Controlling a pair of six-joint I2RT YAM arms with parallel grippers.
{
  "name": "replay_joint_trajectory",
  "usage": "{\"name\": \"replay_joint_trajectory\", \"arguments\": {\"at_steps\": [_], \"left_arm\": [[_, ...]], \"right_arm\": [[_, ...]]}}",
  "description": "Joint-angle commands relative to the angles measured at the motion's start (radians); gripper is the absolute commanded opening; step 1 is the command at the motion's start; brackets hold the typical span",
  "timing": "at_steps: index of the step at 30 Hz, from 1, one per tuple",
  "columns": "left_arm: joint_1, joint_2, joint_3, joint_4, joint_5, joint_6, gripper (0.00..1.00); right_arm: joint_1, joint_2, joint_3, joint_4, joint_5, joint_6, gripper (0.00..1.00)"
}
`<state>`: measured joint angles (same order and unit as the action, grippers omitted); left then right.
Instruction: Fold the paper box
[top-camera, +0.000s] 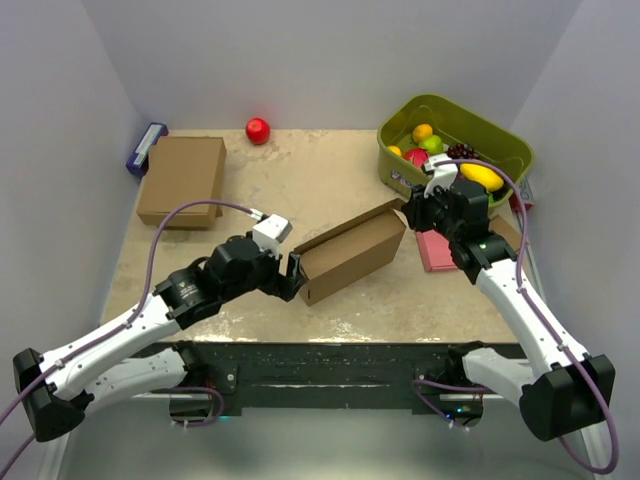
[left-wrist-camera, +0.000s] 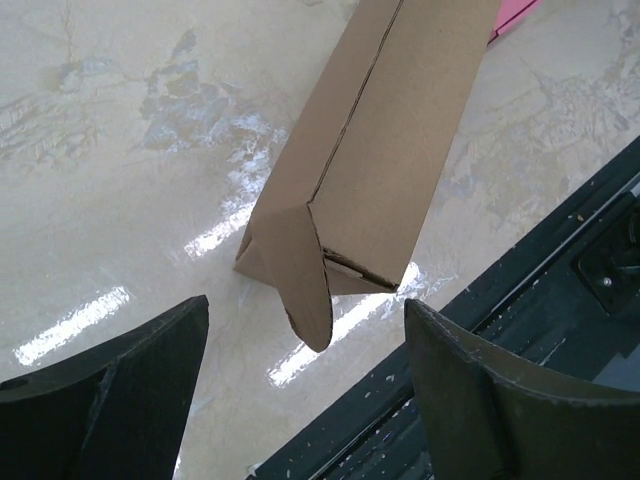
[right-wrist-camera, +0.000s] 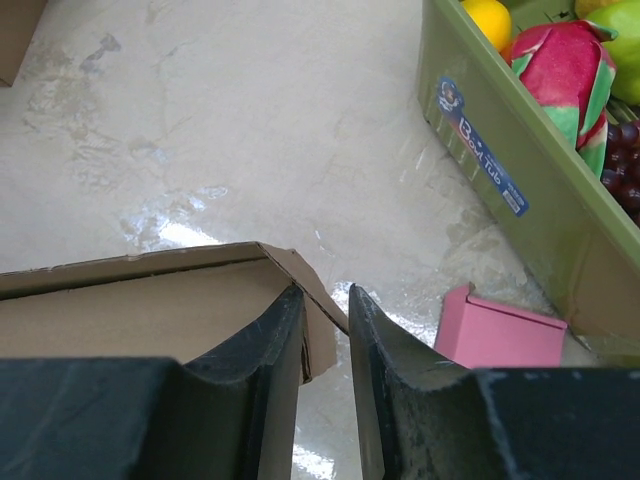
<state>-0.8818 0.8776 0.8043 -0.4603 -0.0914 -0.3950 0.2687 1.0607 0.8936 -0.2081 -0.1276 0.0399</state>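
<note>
Paper box (top-camera: 350, 255): brown cardboard, partly formed. It lies on the tabletop (top-camera: 300, 190) near the middle, between the two arms.
Closed brown box (top-camera: 182, 180): a separate, finished carton at the far left. It lies well apart from the work and is not the piece being folded.
Red ball (top-camera: 258, 130): sits at the back wall, left of centre, clear of both arms.
Left hand (top-camera: 292, 276): open, with the jaws standing wide. It is level with the near-left end of the paper box and holds nothing.
End tab (left-wrist-camera: 305, 290): a rounded tongue of cardboard hanging off that near-left end. In the left wrist view it sits in the gap between the two fingers and touches neither.
Long axis: runs on a diagonal from near-left to far-right, with one hand at each end. The left hand is nearer the loose tab and the right hand is nearer the far flap.
Right hand (top-camera: 412, 212): at the far-right end, jaws drawn almost together.
Corner flap (right-wrist-camera: 295, 268): passes between the right fingers. I cannot tell whether they actually pinch it.
Pink carton (top-camera: 437, 250): small and flat on the tabletop, just beside the right hand on its near side.
Green tub (top-camera: 400, 168): in the far-right corner, holding assorted fruit.
Judgement: the next move probably turns on the tab at the left end, which wants tucking while the far end is steadied.
</note>
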Motion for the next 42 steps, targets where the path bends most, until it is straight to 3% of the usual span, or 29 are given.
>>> {"name": "replay_joint_trajectory", "arguments": {"at_steps": [1,9,11,14,17,18,20,27,42], "left_arm": [[-0.04,0.006,0.059,-0.003,-0.165,-0.041,0.79],[-0.066,-0.019,0.067,0.008,-0.211,-0.076,0.67],[-0.071,-0.022,0.061,0.017,-0.208,-0.082,0.6],[-0.078,-0.017,0.056,0.028,-0.22,-0.088,0.45],[-0.082,-0.012,0.053,0.048,-0.232,-0.088,0.24],[-0.082,-0.011,0.055,0.054,-0.234,-0.087,0.11],[-0.082,-0.005,0.059,0.058,-0.246,-0.082,0.01],[-0.082,0.034,0.087,0.058,-0.287,-0.053,0.0],[-0.08,0.132,0.182,0.061,-0.353,0.022,0.0]], "right_arm": [[0.013,-0.011,0.005,0.045,-0.009,-0.009,0.27],[0.037,-0.033,0.001,0.047,0.028,-0.012,0.22],[0.038,-0.028,0.002,0.049,0.028,-0.012,0.21],[0.046,-0.031,0.002,0.042,0.031,-0.011,0.16],[0.062,-0.041,0.002,0.039,0.046,-0.006,0.11],[0.069,-0.042,0.001,0.039,0.049,-0.005,0.09],[0.093,-0.042,0.001,0.038,0.068,0.003,0.07],[0.168,-0.048,-0.013,0.016,0.164,0.034,0.0],[0.247,-0.188,-0.085,-0.02,0.236,0.135,0.0]]}}
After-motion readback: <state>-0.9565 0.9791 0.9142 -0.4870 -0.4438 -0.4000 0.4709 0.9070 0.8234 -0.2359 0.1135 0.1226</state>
